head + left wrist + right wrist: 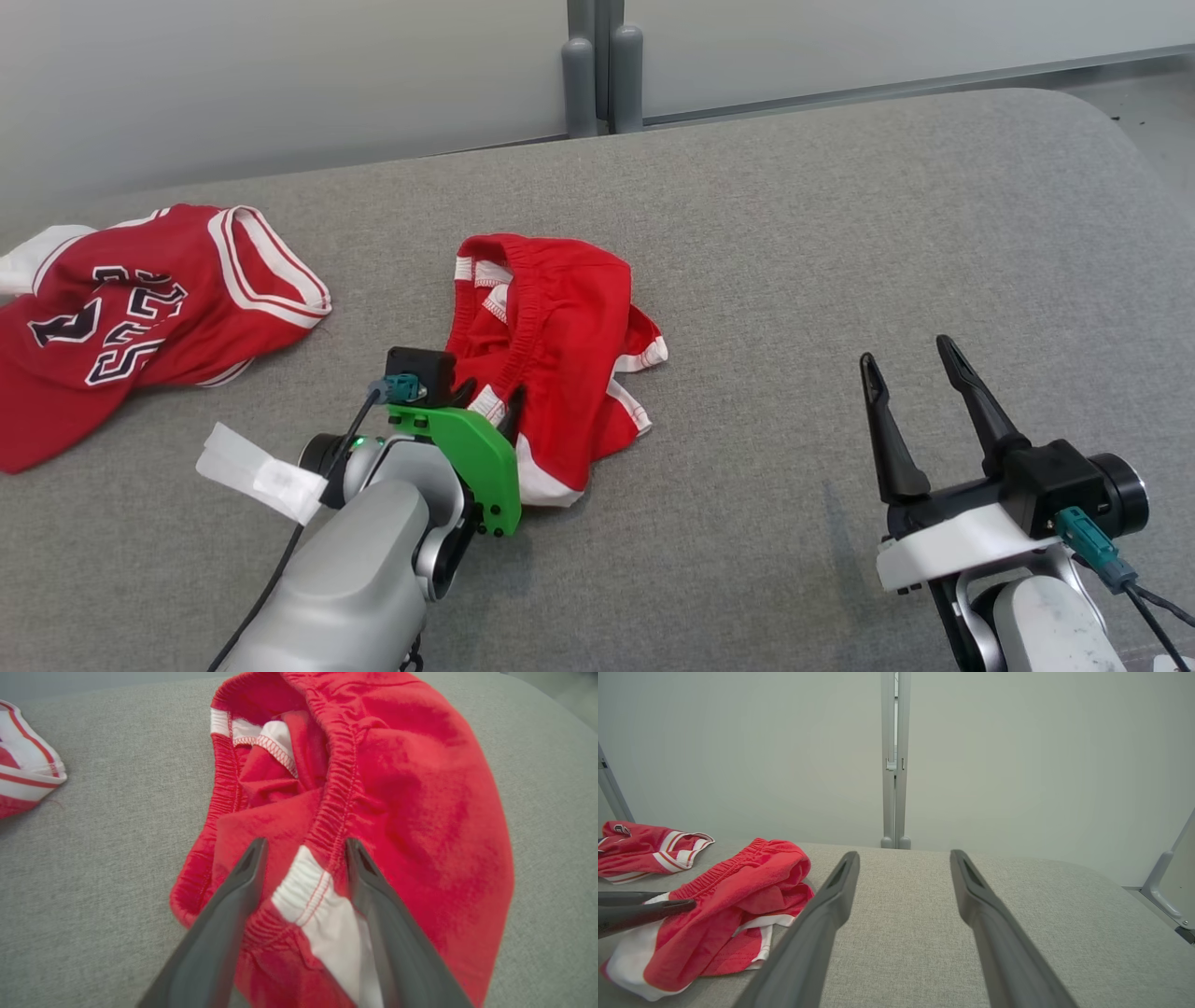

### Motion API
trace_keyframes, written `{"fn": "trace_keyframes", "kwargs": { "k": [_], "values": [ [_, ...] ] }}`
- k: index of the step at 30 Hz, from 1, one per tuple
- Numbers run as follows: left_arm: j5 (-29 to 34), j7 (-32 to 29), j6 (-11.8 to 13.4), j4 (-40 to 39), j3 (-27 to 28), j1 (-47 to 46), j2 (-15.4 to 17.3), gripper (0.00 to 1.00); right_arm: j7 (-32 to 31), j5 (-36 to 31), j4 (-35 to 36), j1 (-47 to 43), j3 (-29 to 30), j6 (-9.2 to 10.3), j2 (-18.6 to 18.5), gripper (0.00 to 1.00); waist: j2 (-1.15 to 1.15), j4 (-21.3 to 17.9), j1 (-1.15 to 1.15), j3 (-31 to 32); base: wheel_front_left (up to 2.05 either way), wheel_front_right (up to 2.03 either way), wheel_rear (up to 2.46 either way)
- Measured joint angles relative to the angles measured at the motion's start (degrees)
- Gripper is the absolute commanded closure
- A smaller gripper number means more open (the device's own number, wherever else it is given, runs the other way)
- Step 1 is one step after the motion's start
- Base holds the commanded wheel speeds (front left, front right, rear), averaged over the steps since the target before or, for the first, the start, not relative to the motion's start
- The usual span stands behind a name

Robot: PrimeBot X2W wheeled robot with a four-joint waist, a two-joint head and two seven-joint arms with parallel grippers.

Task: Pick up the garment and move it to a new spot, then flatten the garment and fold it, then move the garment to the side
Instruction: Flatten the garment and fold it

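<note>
Status:
- Garment = red shorts (551, 317), white trim, elastic waistband. Lying crumpled on the grey fabric worktop (794, 261), roughly mid head view, a bit toward 9 o'clock. Waistband end points to 9-10, white-edged leg hems to 3-4.
- L gripper (490, 397) is down at the shorts' 7 o'clock edge. In the L wrist view its fingers (219, 914) sit apart, one on each side of a raised fold of waistband with the white trim strip. Cloth is between them but not pinched; there's a gap on both sides. No lift, the shorts are flat on the worktop.
- R gripper (907, 353) is at 3-4 o'clock from the shorts, well apart from them, above bare worktop. Fingers spread wide, nothing between them, tips pointing to 12 in head view.
- 2nd item: red basketball jersey (140, 317), white/red striped trim, dark numerals, at 9-10 o'clock of the shorts near the worktop's L edge. Not touching the shorts.
- Green plate (471, 457) and white tag (257, 471) on the L wrist.
- Grey posts (602, 65) at 12, against the pale wall panels behind the worktop.
</note>
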State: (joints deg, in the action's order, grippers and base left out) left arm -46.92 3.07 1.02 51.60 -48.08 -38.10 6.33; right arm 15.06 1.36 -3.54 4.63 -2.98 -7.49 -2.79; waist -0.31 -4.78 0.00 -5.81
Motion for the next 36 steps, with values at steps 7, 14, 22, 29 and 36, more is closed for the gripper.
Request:
{"fn": "trace_keyframes", "kwargs": {
  "k": [7,14,22,29,36],
  "values": [
    [-0.89,3.77,1.05,-2.00,1.92,0.85,1.38,1.00,0.00,0.00,-0.01,-0.24,0.32,0.00,0.00,0.00,0.00,0.57,0.00,0.46,0.00,0.00,0.00],
    [-3.63,8.33,5.14,-5.86,6.98,3.61,4.35,1.00,0.00,0.01,-0.13,-1.02,0.60,0.00,0.01,0.00,0.00,2.13,0.00,1.42,0.00,0.00,0.00],
    [-6.54,9.05,9.11,-8.96,10.45,9.39,7.68,1.00,0.00,0.01,-0.62,-1.74,0.32,0.00,0.01,0.00,0.00,3.72,0.00,2.30,0.00,0.00,0.00],
    [-6.86,8.57,10.07,-10.27,10.38,11.88,8.84,1.00,0.00,0.03,-1.35,-1.72,-0.33,0.00,0.00,0.00,0.00,4.28,0.00,2.42,0.00,0.00,0.00],
    [-7.76,8.12,10.14,-8.82,10.68,13.06,8.79,0.00,0.00,0.03,-1.62,-1.66,-0.87,0.00,0.01,0.00,0.00,4.03,0.00,2.13,0.00,0.00,0.00]
  ]
}}
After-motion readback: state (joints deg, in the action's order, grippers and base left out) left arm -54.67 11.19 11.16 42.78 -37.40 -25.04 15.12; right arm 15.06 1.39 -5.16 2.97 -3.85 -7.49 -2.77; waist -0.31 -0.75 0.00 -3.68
